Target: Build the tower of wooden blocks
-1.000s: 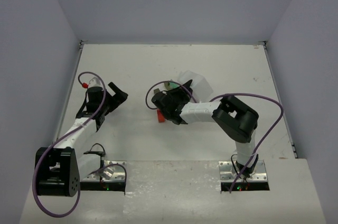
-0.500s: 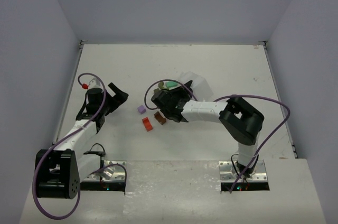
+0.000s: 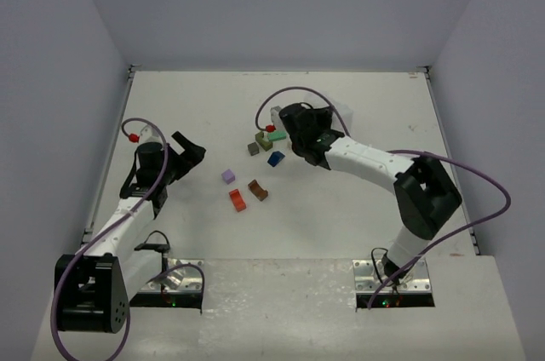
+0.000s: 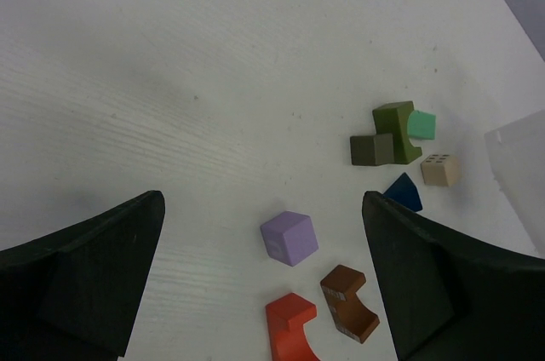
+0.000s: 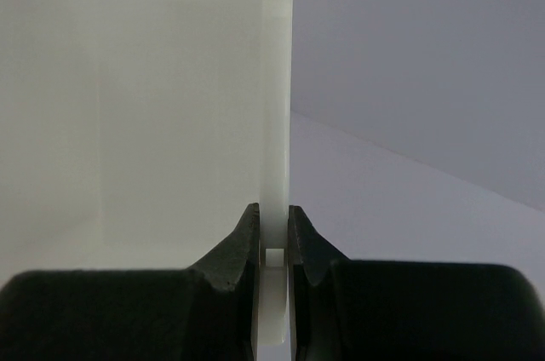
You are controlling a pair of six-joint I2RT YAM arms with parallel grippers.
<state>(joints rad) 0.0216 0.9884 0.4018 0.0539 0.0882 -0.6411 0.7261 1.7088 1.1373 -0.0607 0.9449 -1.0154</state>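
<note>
Table [image 3: 366,97], wood blocks [image 3: 228,176] btwn L hand [image 3: 189,151], R hand [image 5: 272,229] pinching tray [image 5: 170,80]

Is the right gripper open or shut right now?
Shut: in the right wrist view, the right gripper pinches the thin wall of the white tray.

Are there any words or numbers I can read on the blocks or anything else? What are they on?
No words, numbers or brand names can be read in any view.
The wood blocks are plain paint with no letters.
The beige block has small dark dots on top, a pattern and not writing.
The white tray shows no print.
</note>
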